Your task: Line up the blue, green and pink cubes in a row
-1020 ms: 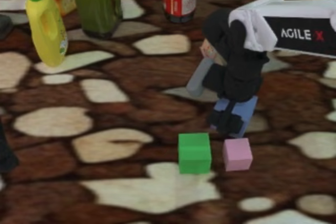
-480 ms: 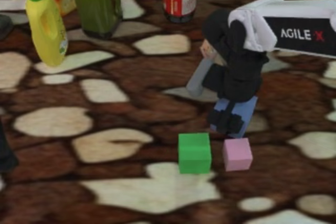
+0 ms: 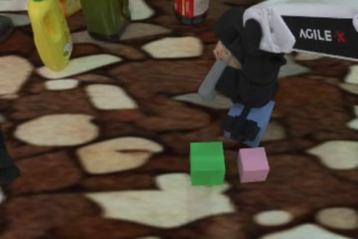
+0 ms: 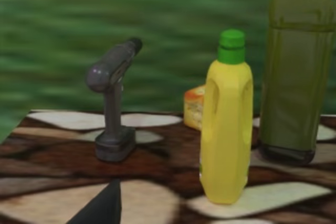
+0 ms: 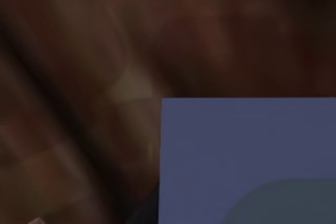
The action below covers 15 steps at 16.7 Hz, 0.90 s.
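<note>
Periwinkle-blue matte cube (image 3: 258, 117) sits clamped in my right gripper (image 3: 243, 129), at twelve o'clock from the small pale pink cube (image 3: 253, 164). Lowered carelessly, it could knock the pink cube or the bright green cube (image 3: 207, 163). My left gripper's fingers I cannot tell.

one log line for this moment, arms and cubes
right gripper on blue cube | green cube, pink cube side by side | left arm parked, left edge

Periwinkle-blue cube (image 3: 260, 117), bright green cube (image 3: 207, 163), pale pink cube (image 3: 253, 164); brown-and-cream mottled table (image 3: 134, 121).
</note>
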Tool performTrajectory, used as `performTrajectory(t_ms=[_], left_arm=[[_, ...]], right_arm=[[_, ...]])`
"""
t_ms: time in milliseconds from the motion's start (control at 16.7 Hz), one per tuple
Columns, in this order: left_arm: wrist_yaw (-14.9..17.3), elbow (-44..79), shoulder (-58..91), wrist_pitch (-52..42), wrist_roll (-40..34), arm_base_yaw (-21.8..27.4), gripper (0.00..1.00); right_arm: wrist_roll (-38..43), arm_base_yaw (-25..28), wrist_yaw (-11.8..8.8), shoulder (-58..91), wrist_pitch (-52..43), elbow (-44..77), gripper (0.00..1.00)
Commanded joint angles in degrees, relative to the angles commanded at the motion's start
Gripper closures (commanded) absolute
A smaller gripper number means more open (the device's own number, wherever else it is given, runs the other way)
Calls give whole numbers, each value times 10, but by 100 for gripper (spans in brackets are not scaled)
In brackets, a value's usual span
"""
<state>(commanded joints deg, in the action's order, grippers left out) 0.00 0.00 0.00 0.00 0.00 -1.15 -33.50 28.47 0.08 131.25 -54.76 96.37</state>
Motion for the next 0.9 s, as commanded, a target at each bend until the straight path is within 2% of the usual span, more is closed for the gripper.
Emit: performTrajectory(t_ms=[360,720,900], left_arm=[[0,0,0,0,0,0,0],[0,0,0,0,0,0,0],[0,0,0,0,0,0,0]], right_arm=[[-1,4,0,-37,-115,74,100],[0,2,0,-39,-124,81,100],[-3,31,0,-12,-149,121,100]])
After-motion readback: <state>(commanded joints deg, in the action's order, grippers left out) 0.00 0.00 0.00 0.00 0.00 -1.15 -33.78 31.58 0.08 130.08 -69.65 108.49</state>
